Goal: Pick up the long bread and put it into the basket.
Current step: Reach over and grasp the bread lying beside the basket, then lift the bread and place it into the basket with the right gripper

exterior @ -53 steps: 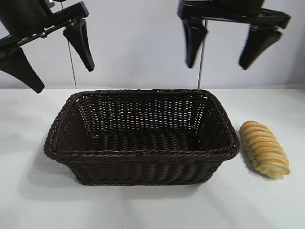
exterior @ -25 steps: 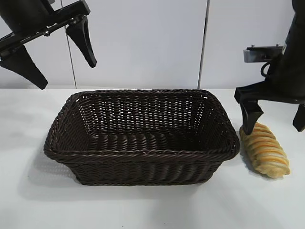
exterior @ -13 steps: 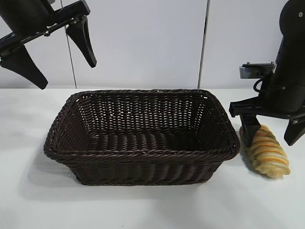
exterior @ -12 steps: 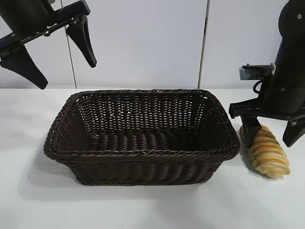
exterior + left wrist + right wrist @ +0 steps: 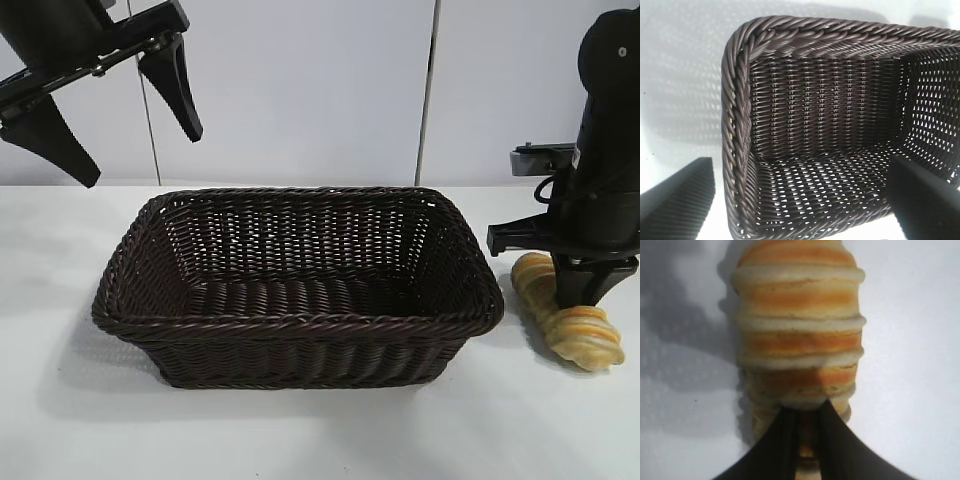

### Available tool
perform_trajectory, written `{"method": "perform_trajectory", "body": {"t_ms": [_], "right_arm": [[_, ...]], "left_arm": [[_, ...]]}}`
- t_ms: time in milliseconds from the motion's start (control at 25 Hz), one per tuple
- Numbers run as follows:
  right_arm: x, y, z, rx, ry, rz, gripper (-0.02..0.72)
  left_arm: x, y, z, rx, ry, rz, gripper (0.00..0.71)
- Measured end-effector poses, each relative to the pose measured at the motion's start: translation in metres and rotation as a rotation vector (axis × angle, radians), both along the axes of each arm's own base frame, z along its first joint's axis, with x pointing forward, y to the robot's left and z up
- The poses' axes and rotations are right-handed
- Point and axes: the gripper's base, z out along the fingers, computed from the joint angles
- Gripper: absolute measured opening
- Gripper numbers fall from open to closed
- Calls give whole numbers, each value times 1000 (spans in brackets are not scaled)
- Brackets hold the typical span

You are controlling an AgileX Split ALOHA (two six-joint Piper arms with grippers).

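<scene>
- Starting with the counter (image 5: 300, 440), we find the basket (image 5: 300, 325) at its middle, with nothing inside it, and the long bread (image 5: 585, 335) lying on the counter just beside the basket's right wall.
- We judge the step in hand to be the grasp: the right claw (image 5: 583, 292) is down on the bread's middle, its fingers pressed close together and pinching the loaf.
- The left claw (image 5: 110, 110) hangs spread wide, high over the basket's left end, idle.
- Next, as we see it, the move calls for a straight lift high enough to clear the braided rim, a carry leftward over the basket, then a release low inside; the pinch looks narrow, so the loaf might pivot or slip.
- From the exterior view alone we can tell how the bread lies relative to the basket.
- The right wrist view shows what that one hides: the fingertips (image 5: 785, 440) nearly meeting on the ridged crust.
- The left wrist view shows only the basket's bare woven floor.
</scene>
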Motion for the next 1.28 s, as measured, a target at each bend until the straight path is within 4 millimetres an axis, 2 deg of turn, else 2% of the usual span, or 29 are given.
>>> {"method": "perform_trajectory", "body": {"t_ms": [280,440,680,960,1080,1280], "right_arm": [[0,-1,86,24,-176,-17,45],[2,6,113,24,-218,49,45],[2,47,132,89,-279,268,45],[-7,99,133,44,-352,796,45],[-5,109,127,22,-372,974,43],[0,119,113,33,-381,1133,43]], "left_arm": [[0,0,0,-3,1,1,669],[0,0,0,-3,1,1,669],[0,0,0,-3,1,1,669],[0,0,0,-3,1,1,669],[0,0,0,-3,1,1,669],[-1,0,0,-1,9,-3,669]]}}
